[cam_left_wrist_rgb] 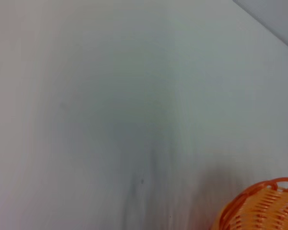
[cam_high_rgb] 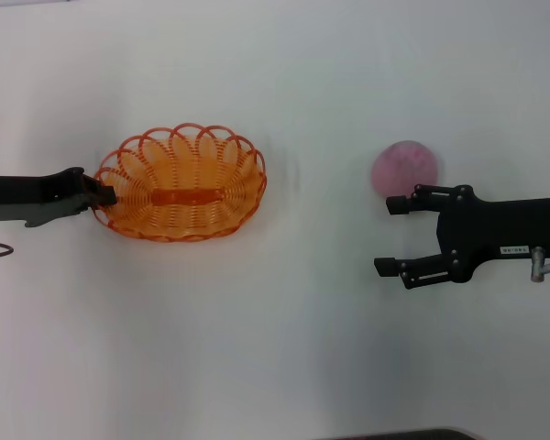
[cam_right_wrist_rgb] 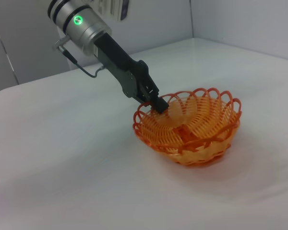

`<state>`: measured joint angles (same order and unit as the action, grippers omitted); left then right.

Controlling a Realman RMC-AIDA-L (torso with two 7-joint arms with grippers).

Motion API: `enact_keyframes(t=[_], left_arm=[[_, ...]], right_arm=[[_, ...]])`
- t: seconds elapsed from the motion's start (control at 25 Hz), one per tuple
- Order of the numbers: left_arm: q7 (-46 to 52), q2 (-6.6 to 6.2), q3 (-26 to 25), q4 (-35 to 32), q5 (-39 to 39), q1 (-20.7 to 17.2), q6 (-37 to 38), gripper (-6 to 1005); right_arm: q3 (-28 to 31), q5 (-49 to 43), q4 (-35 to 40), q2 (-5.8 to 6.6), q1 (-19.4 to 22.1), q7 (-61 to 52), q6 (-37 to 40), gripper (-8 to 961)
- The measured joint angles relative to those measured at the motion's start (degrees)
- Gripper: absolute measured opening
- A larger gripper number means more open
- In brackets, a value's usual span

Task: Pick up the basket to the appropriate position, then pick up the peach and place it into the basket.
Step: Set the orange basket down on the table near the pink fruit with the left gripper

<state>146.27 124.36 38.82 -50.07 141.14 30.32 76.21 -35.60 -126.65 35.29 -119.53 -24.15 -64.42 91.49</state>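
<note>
The orange woven basket [cam_high_rgb: 181, 183] [cam_right_wrist_rgb: 189, 127] rests on the white table, left of centre. My left gripper [cam_high_rgb: 104, 192] [cam_right_wrist_rgb: 158, 103] comes in from the left and is shut on the basket's left rim. Only a bit of that basket [cam_left_wrist_rgb: 264, 206] shows in the left wrist view. The pink peach [cam_high_rgb: 405, 168] lies on the table at the right. Just in front of the peach, without touching it, my right gripper [cam_high_rgb: 392, 236] stands open with its fingers pointing left and nothing between them.
The white table [cam_high_rgb: 293, 348] stretches between the basket and the peach. Grey walls [cam_right_wrist_rgb: 240, 19] rise behind its far edges in the right wrist view. A dark edge [cam_high_rgb: 403, 434] shows at the table's front.
</note>
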Motion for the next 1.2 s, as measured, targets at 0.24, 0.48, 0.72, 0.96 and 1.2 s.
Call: enact_keyframes(t=[0.24, 0.48, 0.72, 0.96, 1.2], left_arm=[[0.42, -0.07, 0.00, -0.86, -0.58, -0.22, 0.44, 68], [0.82, -0.12, -0.30, -2.02, -0.70, -0.34, 0.97, 84], [1.26, -0.19, -0.33, -2.18, -0.70, -0.35, 1.55, 214], [1.08, -0.30, -0.40, -2.57, -0.70, -0.14, 3.83, 371], [0.35, -0.44, -0.43, -5.08, -0.71, -0.40, 5.16, 494]], right_arm=[[0.00, 0.00, -0.05, 0.00, -0.02, 0.00, 0.00, 947], [0.00, 0.00, 0.00, 0.00, -0.03, 0.00, 0.00, 947], [0.00, 0.00, -0.05, 0.00, -0.03, 0.00, 0.00, 947], [0.00, 0.00, 0.04, 0.00, -0.04, 0.00, 0.00, 946], [0.00, 0.00, -0.08, 0.00, -0.18, 0.00, 0.00, 947]])
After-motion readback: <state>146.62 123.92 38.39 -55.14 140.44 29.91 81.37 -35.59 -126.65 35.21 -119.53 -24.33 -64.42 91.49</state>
